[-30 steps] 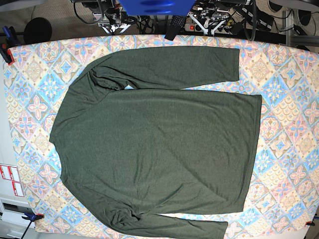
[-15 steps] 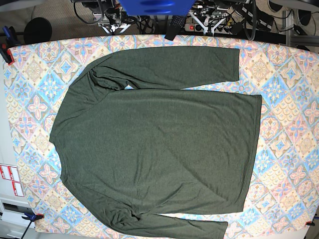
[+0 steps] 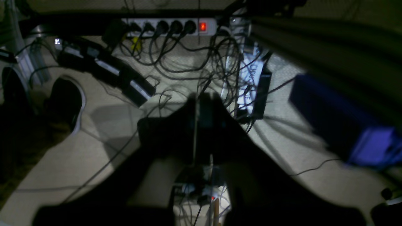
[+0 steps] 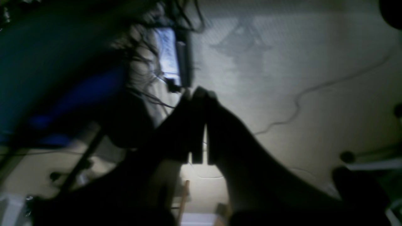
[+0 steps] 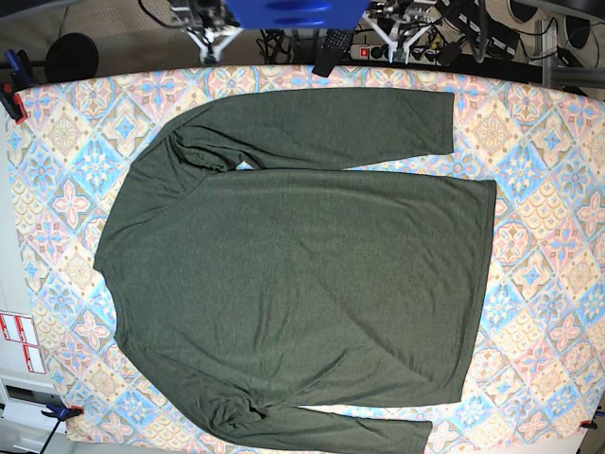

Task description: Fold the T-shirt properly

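The T-shirt [image 5: 302, 274], dark olive green with long sleeves, lies flat on the patterned tablecloth [image 5: 548, 284]. Its neck points left and its hem right. One sleeve [image 5: 321, 123] runs along the far side, the other [image 5: 331, 430] along the near edge. Both grippers hang behind the table over the floor, apart from the shirt. In the left wrist view my left gripper [image 3: 201, 97] is a dark shape with its fingers pressed together and nothing between them. My right gripper [image 4: 201, 92] is likewise shut and empty in the right wrist view.
Behind the table the floor holds a power strip [image 3: 169, 26] and tangled cables [image 3: 220, 62]. A clamp [image 5: 11, 99] grips the table's far left corner. Red and white labels [image 5: 21, 342] sit off the left edge.
The arm parts at the top of the base view have shifted back a little. The shirt lies as before.
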Robot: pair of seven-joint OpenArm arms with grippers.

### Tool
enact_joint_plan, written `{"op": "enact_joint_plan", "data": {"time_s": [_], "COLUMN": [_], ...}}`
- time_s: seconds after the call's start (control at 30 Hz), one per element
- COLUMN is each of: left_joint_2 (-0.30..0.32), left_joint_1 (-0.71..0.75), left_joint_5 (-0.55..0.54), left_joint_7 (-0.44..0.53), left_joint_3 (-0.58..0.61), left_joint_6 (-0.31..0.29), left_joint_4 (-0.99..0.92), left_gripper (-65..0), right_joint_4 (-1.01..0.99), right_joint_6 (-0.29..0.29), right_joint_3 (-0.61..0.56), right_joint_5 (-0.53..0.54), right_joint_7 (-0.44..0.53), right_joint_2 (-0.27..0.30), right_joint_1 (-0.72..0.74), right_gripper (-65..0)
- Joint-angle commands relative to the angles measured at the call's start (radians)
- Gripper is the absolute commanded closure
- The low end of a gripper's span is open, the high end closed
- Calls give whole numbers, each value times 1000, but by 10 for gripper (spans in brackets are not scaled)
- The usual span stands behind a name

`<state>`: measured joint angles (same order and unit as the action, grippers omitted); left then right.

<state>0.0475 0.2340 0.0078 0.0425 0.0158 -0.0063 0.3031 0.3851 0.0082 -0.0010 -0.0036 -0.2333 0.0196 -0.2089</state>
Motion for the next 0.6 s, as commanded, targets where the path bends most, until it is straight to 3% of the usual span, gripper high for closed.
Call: {"op": "enact_joint_plan", "data": {"time_s": [0.0, 0.17, 0.57], "left_joint_2": [2, 25, 44], "left_joint_1": [25, 94, 210], "left_joint_5": [1, -1, -1], "left_joint_7": [9, 9, 10], "left_joint_3": [-1, 0, -3], "left_joint_6": [2, 2, 2], "left_joint_4": [26, 118, 236], "left_gripper": [0, 0, 0], "right_joint_4": [28, 133, 283], "right_joint_6": [-1, -1, -1], "right_joint_3": [0, 5, 8], "right_joint_5": [-2, -2, -2], "right_joint_7": [10, 10, 10], "right_joint_2": [4, 30, 32], "right_joint_1": [-16, -83, -218], "right_gripper": [0, 0, 0]}}
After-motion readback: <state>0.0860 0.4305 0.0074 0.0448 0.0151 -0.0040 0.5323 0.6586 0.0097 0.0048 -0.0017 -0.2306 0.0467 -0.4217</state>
